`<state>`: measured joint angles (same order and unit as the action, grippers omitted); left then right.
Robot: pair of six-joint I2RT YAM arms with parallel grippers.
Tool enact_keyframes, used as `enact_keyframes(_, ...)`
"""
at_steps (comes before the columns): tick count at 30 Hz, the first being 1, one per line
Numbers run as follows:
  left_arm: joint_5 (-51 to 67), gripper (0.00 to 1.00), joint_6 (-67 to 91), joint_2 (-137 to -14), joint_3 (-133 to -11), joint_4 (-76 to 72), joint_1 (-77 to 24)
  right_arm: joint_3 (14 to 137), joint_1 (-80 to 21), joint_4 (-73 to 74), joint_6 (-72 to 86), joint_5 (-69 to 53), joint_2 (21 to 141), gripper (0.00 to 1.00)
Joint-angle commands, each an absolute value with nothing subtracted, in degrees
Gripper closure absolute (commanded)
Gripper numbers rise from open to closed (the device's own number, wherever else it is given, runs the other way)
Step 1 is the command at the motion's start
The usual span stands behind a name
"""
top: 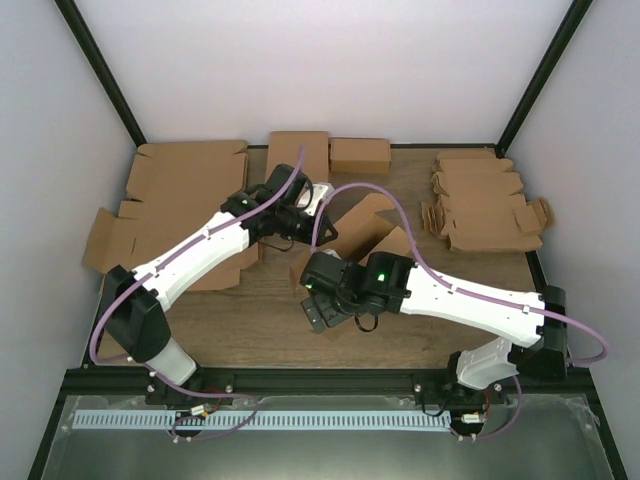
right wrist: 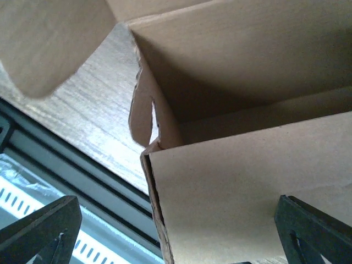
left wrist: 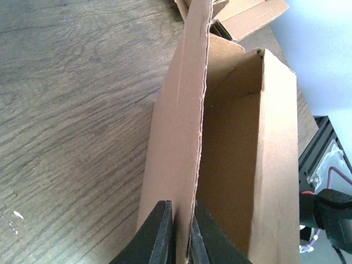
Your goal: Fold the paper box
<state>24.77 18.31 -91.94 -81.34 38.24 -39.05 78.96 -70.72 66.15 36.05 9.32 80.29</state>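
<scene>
The paper box (top: 368, 232) stands partly folded at the table's middle, brown, with raised walls and loose flaps. In the left wrist view it is a narrow open trough (left wrist: 231, 165) with one tall upright wall. My left gripper (top: 298, 214) reaches in from the left and is shut on that wall's edge (left wrist: 180, 212). My right gripper (top: 318, 305) is at the box's near-left end. In the right wrist view its fingers (right wrist: 41, 231) are spread wide. A corner panel of the box (right wrist: 231, 187) lies between them without touching either.
A large flat cardboard blank (top: 185, 185) lies at the back left under my left arm. A small closed box (top: 360, 152) and another panel (top: 298, 150) sit at the back. Several notched blanks (top: 485, 200) are stacked at the back right. A black rail (top: 320, 380) runs along the near edge.
</scene>
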Motion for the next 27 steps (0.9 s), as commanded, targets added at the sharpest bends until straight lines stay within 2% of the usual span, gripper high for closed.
enact_keyframes(1, 23.78, 0.9, 23.03, -88.9, -80.07, 35.95, -39.77, 80.53, -72.62, 68.83, 42.32, 17.41, 83.38, 0.0)
enact_keyframes(8, 25.97, 0.9, 27.47, -86.31, -77.26, 32.29, -39.89, 77.55, -76.04, 62.52, 45.12, 24.13, 83.31, 0.01)
enact_keyframes(14, 26.14, 0.9, 29.03, -84.55, -75.66, 30.96, -40.08, 75.72, -76.51, 61.2, 46.33, 29.09, 83.77, 0.1)
enact_keyframes(17, 24.93, 0.89, 27.76, -84.83, -75.99, 32.0, -39.89, 74.73, -76.55, 61.16, 46.7, 30.96, 83.27, 0.11)
enact_keyframes(27, 25.1, 0.89, 24.13, -85.73, -78.05, 34.69, -35.79, 71.41, -76.56, 58.99, 45.83, 29.74, 79.38, 0.04)
